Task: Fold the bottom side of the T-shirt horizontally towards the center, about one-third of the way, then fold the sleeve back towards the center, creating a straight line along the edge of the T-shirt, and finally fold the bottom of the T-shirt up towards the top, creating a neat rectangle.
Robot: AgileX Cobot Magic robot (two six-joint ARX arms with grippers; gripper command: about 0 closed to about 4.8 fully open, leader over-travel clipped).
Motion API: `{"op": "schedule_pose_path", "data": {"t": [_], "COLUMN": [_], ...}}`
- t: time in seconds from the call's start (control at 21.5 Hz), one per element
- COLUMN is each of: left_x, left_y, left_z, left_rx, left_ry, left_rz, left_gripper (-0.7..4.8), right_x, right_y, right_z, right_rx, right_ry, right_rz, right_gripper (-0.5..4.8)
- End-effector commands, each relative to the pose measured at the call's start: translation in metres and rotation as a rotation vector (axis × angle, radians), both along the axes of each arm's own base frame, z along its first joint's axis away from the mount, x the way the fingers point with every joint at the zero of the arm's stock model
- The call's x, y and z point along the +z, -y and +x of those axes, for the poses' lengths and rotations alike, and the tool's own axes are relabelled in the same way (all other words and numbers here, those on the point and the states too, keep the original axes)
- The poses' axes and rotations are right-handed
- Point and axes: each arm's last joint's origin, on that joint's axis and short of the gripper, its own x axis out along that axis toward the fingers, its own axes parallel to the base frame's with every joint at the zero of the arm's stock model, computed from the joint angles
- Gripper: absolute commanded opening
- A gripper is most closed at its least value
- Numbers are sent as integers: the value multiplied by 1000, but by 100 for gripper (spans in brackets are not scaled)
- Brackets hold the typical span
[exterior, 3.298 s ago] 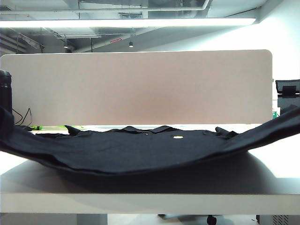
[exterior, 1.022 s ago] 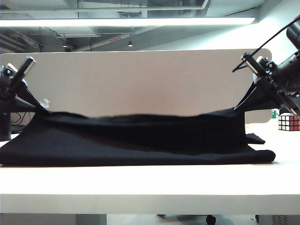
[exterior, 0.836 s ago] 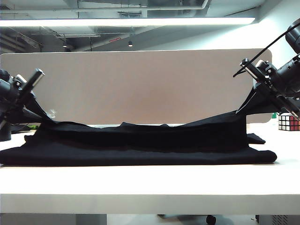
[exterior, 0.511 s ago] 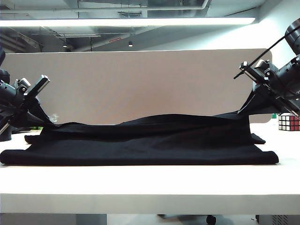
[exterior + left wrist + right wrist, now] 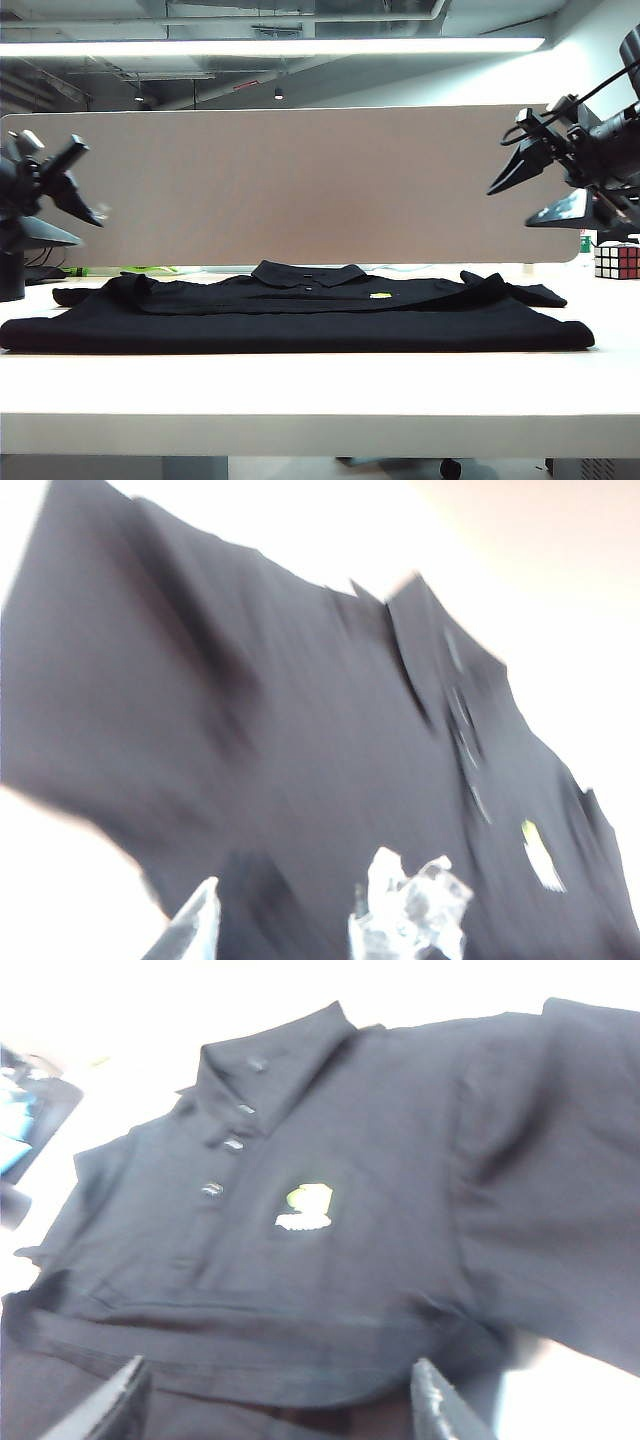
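The black T-shirt (image 5: pixel 300 325) lies flat and folded across the white table, its collar (image 5: pixel 308 272) and yellow mark (image 5: pixel 380 295) facing up. The bottom of the T-shirt (image 5: pixel 260 1318) rests as a straight doubled edge across the chest, just below the mark (image 5: pixel 305 1205). My left gripper (image 5: pixel 88 185) hangs open in the air above the shirt's left end; in the left wrist view its jaws (image 5: pixel 285 920) stand apart with nothing between them. My right gripper (image 5: pixel 510 208) hovers open above the right end, and its jaws (image 5: pixel 275 1400) hold nothing.
A beige partition (image 5: pixel 300 180) runs along the back of the table. A Rubik's cube (image 5: pixel 615 260) sits at the far right behind the shirt. A dark bottle (image 5: pixel 10 275) is at the far left. The table's front edge (image 5: pixel 320 400) is bare.
Both grippers have opened and let go of the cloth, then moved away. The raised layer has dropped flat, and the collar and yellow mark now show.
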Motion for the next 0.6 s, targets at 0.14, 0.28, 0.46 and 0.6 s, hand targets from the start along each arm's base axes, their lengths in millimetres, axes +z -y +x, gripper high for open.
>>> {"op": "schedule_pose_path", "data": {"t": [0.14,0.28,0.46,0.6], "left_x": [12,16,8,-3], "left_y": [-9,-11,-18,-24], "left_z": [16,29,48,61], "left_rx": [71,53,87,67], "left_ry": [26,-33,-111,-177], "left_rz": [69,127,145,168], "left_gripper": [162,196,196,197], "right_x": [7,-5,-33,-50], "right_y": [45,58,63,65], "right_z": [14,39,72,81], "right_rx": [-151,-121,-98,-101], "right_ry": [-33,-139,-264,-310], "right_rz": [-17,39,71,75], "right_gripper": [355,355,356,355]}}
